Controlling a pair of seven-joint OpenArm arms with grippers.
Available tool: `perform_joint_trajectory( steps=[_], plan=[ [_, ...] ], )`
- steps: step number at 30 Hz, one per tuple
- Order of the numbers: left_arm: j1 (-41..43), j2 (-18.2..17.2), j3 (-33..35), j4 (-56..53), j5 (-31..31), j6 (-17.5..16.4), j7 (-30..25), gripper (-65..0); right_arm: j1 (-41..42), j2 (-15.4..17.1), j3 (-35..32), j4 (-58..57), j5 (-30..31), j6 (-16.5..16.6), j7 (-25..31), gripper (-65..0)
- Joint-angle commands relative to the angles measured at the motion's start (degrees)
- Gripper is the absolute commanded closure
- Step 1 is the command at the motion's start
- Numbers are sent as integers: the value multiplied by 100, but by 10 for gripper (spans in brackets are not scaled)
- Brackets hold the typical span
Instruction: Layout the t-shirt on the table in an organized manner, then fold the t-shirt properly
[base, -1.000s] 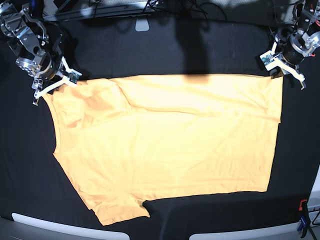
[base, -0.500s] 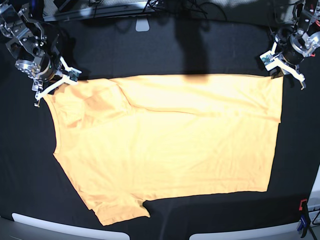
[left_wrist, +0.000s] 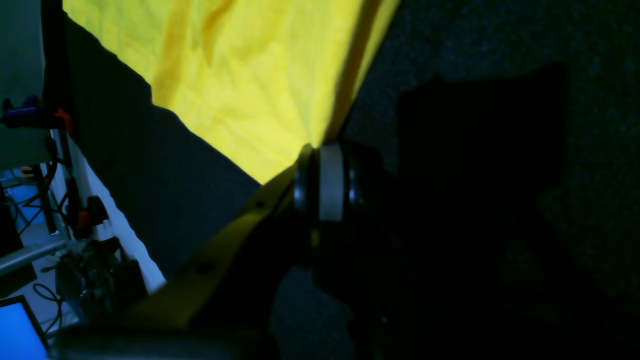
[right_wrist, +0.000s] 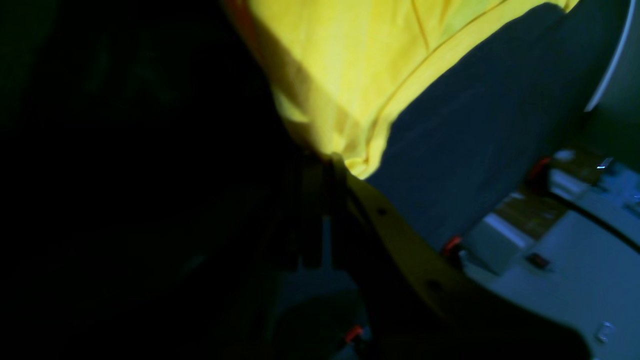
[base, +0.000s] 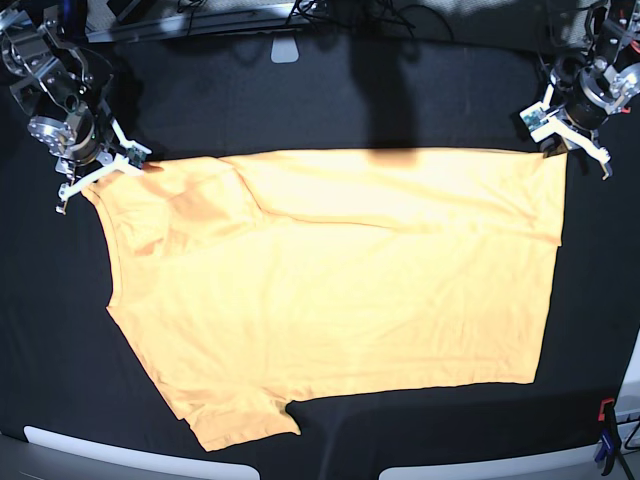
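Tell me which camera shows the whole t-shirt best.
The base view: the t-shirt lies spread across the black table, every edge visible. The left wrist view shows only one corner at the left gripper; the right wrist view only a hemmed corner at the right gripper.

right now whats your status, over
Left gripper shut on the t-shirt at its far corner. Right gripper shut on the opposite far corner. T-shirt spread on the table, top strip folded over. Nothing in the way.

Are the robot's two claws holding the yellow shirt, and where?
Yes. The left gripper pinches the pale yellow-orange cotton t-shirt at one far corner; the right gripper pinches the other far corner.
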Motion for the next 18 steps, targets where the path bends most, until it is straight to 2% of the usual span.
perform_joint_trajectory(
  steps=[1, 4, 7, 10, 14, 18],
  plan=[
    [52, -96, -28, 42, -50, -17, 83, 0, 63, 131, 68, 63, -160, -111, -76, 0],
    [210, -98, -28, 109, -142, -20, 83, 0, 46, 153, 68, 81, -219, -275, -457, 0],
    [472, -125, -44, 326, -131, -22, 105, 0, -125, 297, 68, 107, -212, -348, -474, 0],
    [769, -232, -44, 614, -133, -20, 319, 0, -494, 621, 68, 284, -214, -378, -601, 0],
    [1217, -516, -48, 885, -138, -17, 527, 0, -1071, 997, 70, 649, -219, -424, -1054, 0],
    [1582, -710, -48, 927, -133, -15, 643, 0, -1685, 1014, 70, 1043, -286, -422, -1167, 0]
  ],
)
